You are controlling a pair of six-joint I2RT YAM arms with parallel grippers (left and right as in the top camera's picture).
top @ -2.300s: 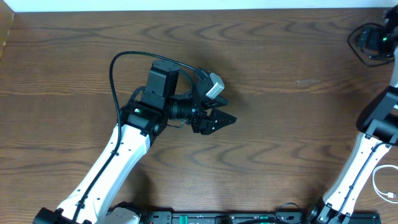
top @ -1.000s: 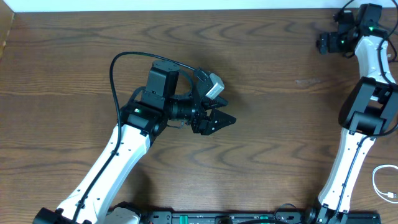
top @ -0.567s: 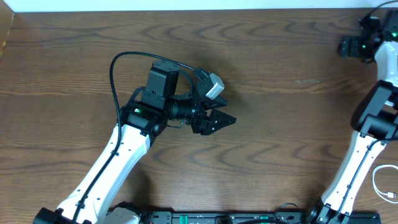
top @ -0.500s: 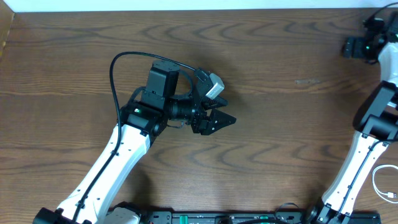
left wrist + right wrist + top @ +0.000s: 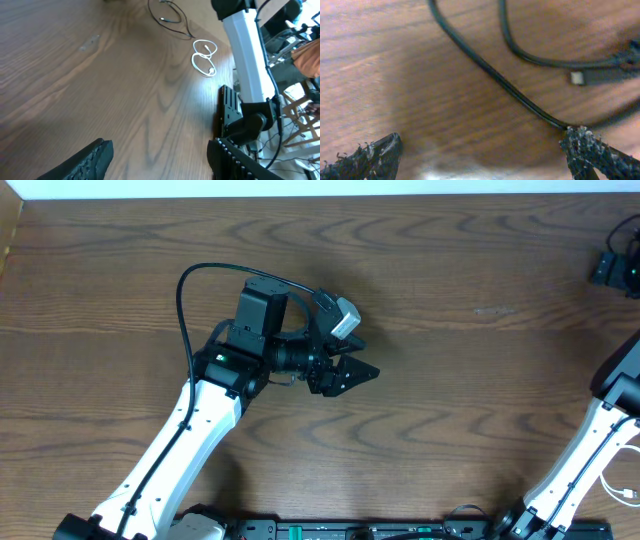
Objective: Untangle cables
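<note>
The black cable (image 5: 495, 75) is thin and glossy and lies on the dark wood table (image 5: 450, 380) at its far right corner. In the right wrist view 1 strand of it runs on a slant from the top toward the lower right. A 2nd strand curves down from the top and off to the right. Its plug (image 5: 605, 75) lies level across that view, long axis side to side, with the pale tip pointing left.

The white cable (image 5: 204, 55) is coiled in 2 small loops, 1 just beyond the other like a figure 8. It rests near the table's right edge, toward the near corner.

The right tool (image 5: 480, 155) hangs low over the black cable with its jaws spread as wide as they go and nothing held. The slanted strand reaches 1 fingertip (image 5: 585, 145), but contact cannot be told.

The left tool (image 5: 366, 372) is over the middle of the table, jaws partly apart, with only bare wood between them.
</note>
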